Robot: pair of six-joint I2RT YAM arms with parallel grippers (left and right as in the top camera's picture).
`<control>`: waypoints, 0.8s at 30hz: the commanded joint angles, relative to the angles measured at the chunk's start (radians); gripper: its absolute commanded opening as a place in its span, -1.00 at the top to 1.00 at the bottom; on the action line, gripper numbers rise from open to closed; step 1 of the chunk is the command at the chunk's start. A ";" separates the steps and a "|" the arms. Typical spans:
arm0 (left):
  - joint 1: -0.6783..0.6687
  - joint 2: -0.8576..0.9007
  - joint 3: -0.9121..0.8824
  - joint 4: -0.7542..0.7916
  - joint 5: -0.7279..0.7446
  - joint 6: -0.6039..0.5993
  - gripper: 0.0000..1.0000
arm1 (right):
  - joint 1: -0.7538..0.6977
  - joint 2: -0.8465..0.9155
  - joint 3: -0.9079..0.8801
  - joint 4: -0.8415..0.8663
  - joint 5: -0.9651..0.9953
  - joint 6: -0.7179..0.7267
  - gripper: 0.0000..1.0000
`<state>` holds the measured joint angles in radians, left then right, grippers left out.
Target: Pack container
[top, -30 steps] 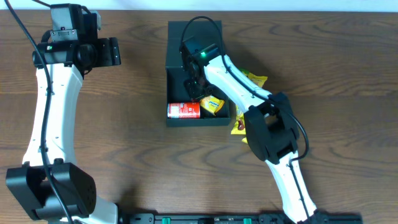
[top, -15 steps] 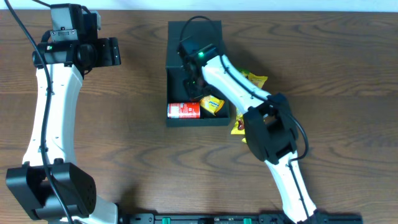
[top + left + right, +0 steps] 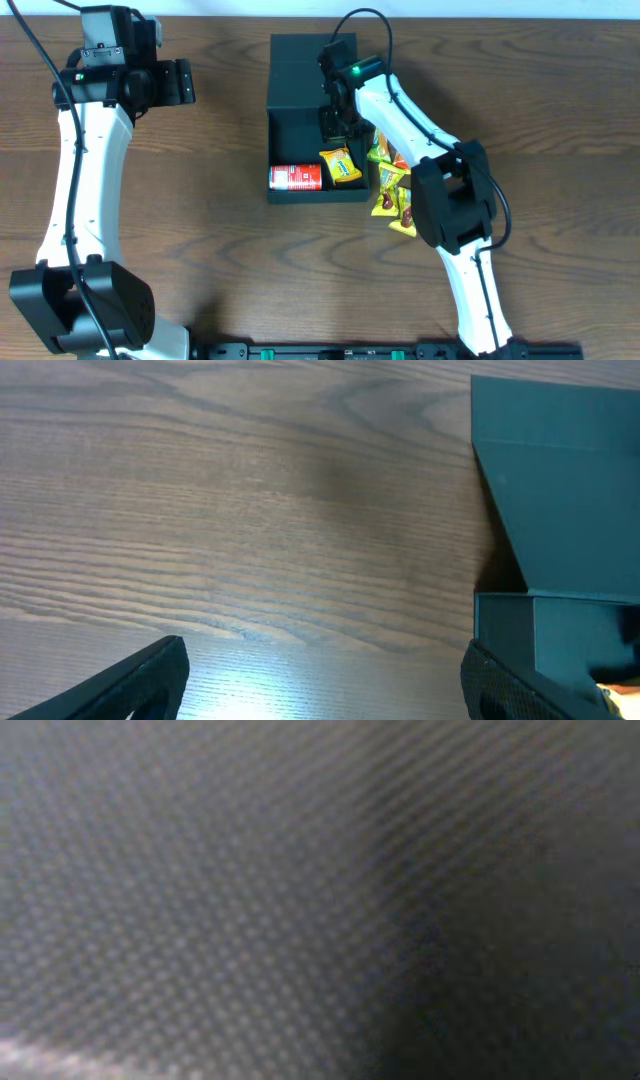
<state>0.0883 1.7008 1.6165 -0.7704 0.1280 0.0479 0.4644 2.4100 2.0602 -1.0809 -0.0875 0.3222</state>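
The dark teal container (image 3: 283,120) stands open at the table's middle, its flap lid (image 3: 300,55) lying toward the far side. In it lie a red can (image 3: 295,177) and a yellow snack packet (image 3: 341,165). My right gripper (image 3: 335,120) is low at the container's right wall, just beyond the yellow packet. Its jaws are hidden, and the right wrist view shows only a blurred dark textured surface. My left gripper (image 3: 180,82) is open and empty over bare table at the far left (image 3: 330,695). The container's lid also shows in the left wrist view (image 3: 560,480).
Several snack packets (image 3: 390,185) lie on the table just right of the container, partly under my right arm. The table is brown wood (image 3: 200,250).
My right gripper has moved from inside the container toward its right wall and the far side. The yellow packet now lies uncovered in the container. The left arm has not moved.
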 commanded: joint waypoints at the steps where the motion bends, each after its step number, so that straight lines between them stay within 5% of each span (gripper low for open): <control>1: 0.003 0.008 0.008 0.004 0.003 -0.011 -0.77 | 0.001 0.014 0.021 -0.008 0.011 0.013 0.97; 7: 0.003 0.008 0.008 0.005 0.003 -0.011 -0.79 | 0.016 0.014 0.021 -0.063 0.166 -0.006 0.98; 24: 0.003 0.009 0.008 0.004 0.003 -0.011 -0.79 | 0.053 0.014 0.021 -0.209 0.162 -0.058 0.97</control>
<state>0.0883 1.7008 1.6165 -0.7658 0.1280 0.0479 0.5022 2.4107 2.0773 -1.2682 0.0799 0.2844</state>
